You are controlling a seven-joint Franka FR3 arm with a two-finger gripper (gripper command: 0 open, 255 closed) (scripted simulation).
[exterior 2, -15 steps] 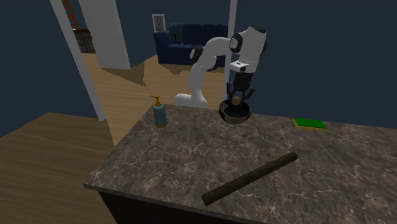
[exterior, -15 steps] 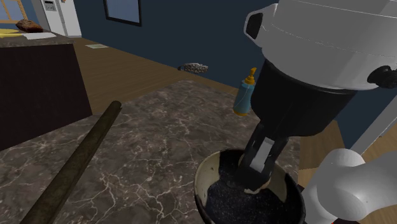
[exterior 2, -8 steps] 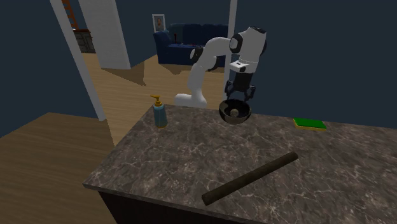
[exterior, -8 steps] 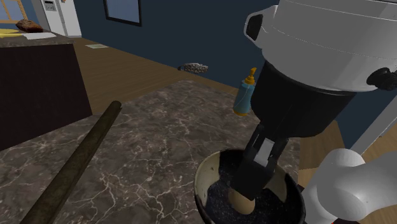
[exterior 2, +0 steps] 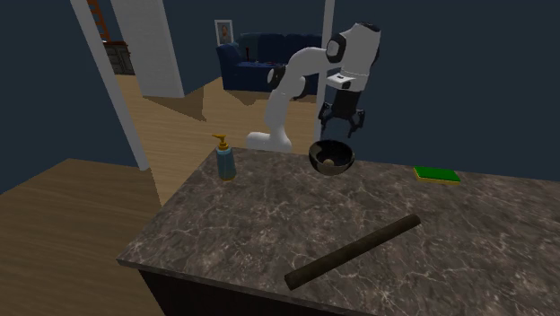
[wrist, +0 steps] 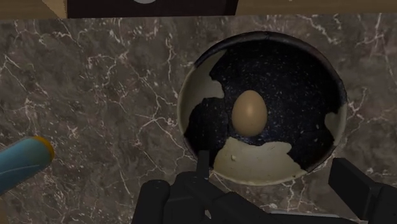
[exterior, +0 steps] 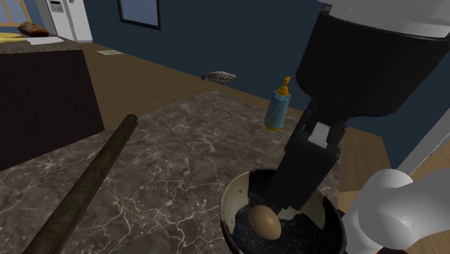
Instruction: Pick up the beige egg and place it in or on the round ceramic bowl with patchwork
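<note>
At the middle of the dark, cream-patched bowl (wrist: 257, 164) lies the beige egg (wrist: 249, 112); the gripper (exterior 2: 342, 121) hangs above it at 12 o'clock in the second exterior view, 2 fingers spread wide and empty, a blue bottle (exterior 2: 224, 162) at the bowl's 9 o'clock

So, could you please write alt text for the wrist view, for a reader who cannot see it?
A beige egg lies in the middle of a round dark speckled bowl with cream patches, on a marbled counter. The open black tool hangs above the bowl, touching nothing; a blue bottle stands apart from the bowl.
</note>
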